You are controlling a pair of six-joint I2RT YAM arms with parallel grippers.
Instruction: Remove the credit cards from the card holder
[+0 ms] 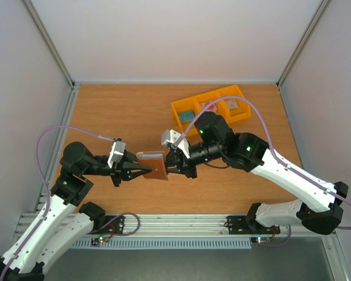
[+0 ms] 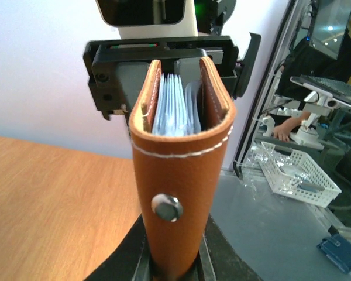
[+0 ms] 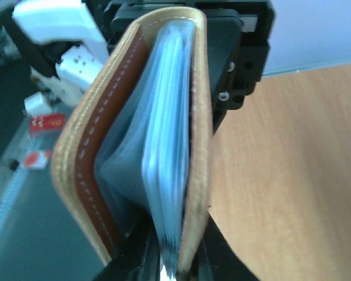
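Observation:
The card holder (image 1: 154, 165), a brown leather wallet, hangs above the table between both arms. My left gripper (image 1: 141, 171) is shut on its folded spine; in the left wrist view the snap stud faces the camera and the leather (image 2: 181, 175) rises from between my jaws (image 2: 174, 260). My right gripper (image 1: 171, 164) meets it from the open side. In the right wrist view the pale blue sleeves (image 3: 164, 152) and one leather flap run down between its fingers (image 3: 175, 263), which are shut on them. The credit cards are hidden inside the sleeves.
A yellow three-part bin (image 1: 181, 108) with small items stands behind the right arm at the back right. Wooden tabletop (image 1: 117, 111) lies under the arms, with white walls on three sides and a metal rail along the near edge.

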